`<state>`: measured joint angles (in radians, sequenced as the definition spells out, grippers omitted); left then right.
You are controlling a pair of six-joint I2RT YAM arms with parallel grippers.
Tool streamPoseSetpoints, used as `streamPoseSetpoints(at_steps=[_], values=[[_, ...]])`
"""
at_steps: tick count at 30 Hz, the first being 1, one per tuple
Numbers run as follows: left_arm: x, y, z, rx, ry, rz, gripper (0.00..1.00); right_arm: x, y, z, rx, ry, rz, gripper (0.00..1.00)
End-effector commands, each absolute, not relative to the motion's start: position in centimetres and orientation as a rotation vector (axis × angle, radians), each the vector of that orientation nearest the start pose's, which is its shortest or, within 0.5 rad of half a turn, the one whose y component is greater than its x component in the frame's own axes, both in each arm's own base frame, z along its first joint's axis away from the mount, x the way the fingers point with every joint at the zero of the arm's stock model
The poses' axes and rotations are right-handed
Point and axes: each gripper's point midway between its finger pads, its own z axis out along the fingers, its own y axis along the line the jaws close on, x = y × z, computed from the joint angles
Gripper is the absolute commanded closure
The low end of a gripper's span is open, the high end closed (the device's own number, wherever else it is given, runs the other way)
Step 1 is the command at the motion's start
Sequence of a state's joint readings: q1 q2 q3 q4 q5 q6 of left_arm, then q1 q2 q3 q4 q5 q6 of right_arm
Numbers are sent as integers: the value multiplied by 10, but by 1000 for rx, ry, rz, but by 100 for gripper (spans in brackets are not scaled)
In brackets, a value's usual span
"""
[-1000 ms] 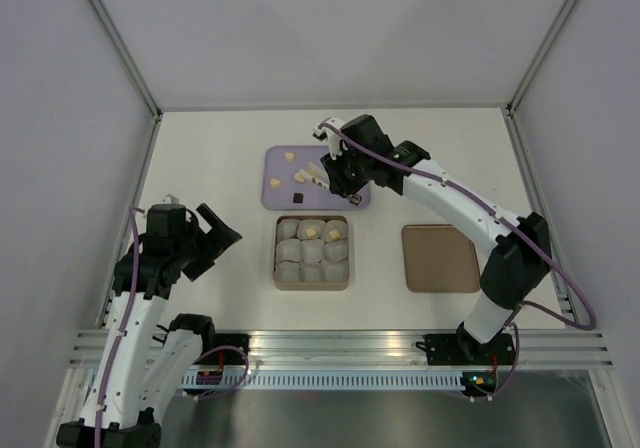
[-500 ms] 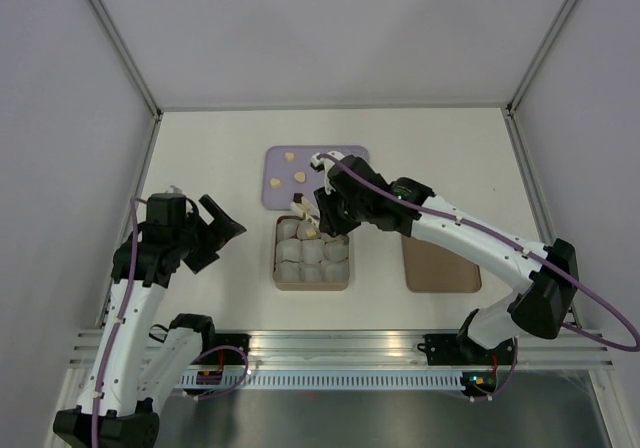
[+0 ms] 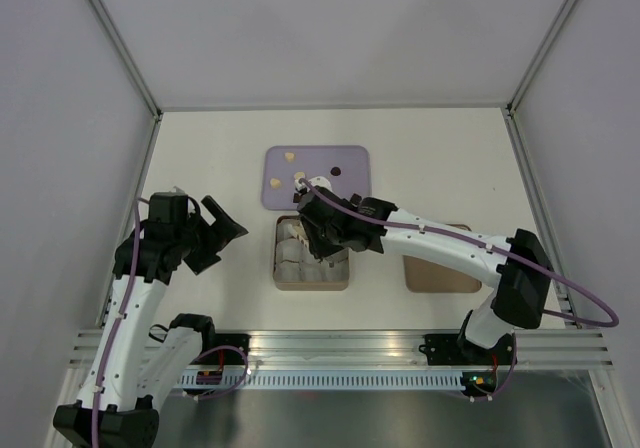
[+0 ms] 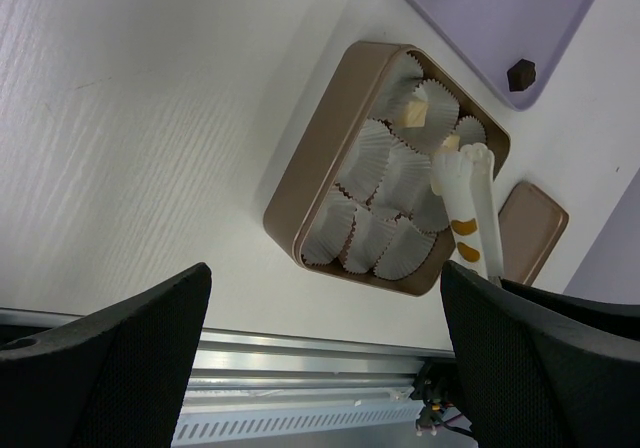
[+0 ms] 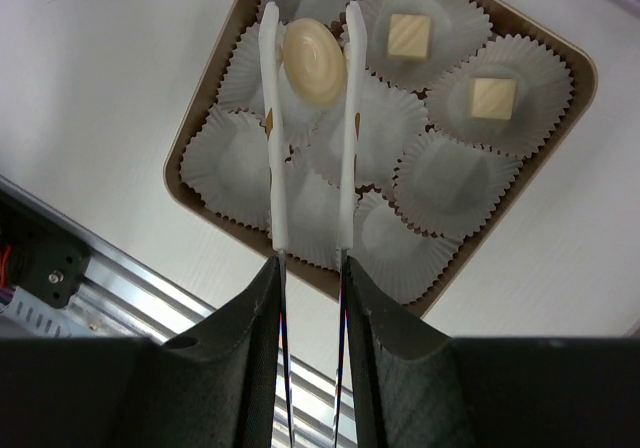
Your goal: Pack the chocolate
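Right fingers (image 5: 250, 308) clamped tongs (image 5: 345, 148) pinching a smooth, pale cream oval chocolate (image 5: 313, 50). Left fingers (image 4: 110, 348) gaped wide apart.

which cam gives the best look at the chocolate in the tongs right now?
Right wrist: the pale chocolate sits fully exposed between the tips of the tongs, above the paper cups. Top external: the right arm covers it. Left wrist: the tongs show from afar, the piece barely a speck.

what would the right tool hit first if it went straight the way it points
Probably an empty paper cup in the box, just under the pale chocolate that the right tool holds in tongs; depth is unclear.
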<state>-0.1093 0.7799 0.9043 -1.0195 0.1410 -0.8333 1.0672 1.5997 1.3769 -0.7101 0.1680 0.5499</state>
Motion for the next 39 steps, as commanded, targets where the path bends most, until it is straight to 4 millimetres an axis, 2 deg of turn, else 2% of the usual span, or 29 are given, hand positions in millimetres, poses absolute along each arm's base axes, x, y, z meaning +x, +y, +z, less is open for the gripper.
streamPoseSetpoints(at_steps=[1,3,7,12,16,27,39], values=[[186,-84,192,-827,2400,-626,0,210,368,166,-479,2436,483,98],[185,-84,192,-822,2402,-628,0,211,378,162,-489,2422,500,97],[183,-85,193,-813,2399,-635,0,223,381,155,-439,2425,434,97],[180,-84,194,-813,2389,-634,0,227,391,148,-441,2405,445,97],[178,-84,193,-809,2391,-634,0,235,391,146,-459,2366,411,97],[174,-82,193,-822,2379,-633,1,233,393,132,-575,2344,405,97],[169,-79,189,-845,2377,-612,0,233,393,120,-563,2347,397,98]])
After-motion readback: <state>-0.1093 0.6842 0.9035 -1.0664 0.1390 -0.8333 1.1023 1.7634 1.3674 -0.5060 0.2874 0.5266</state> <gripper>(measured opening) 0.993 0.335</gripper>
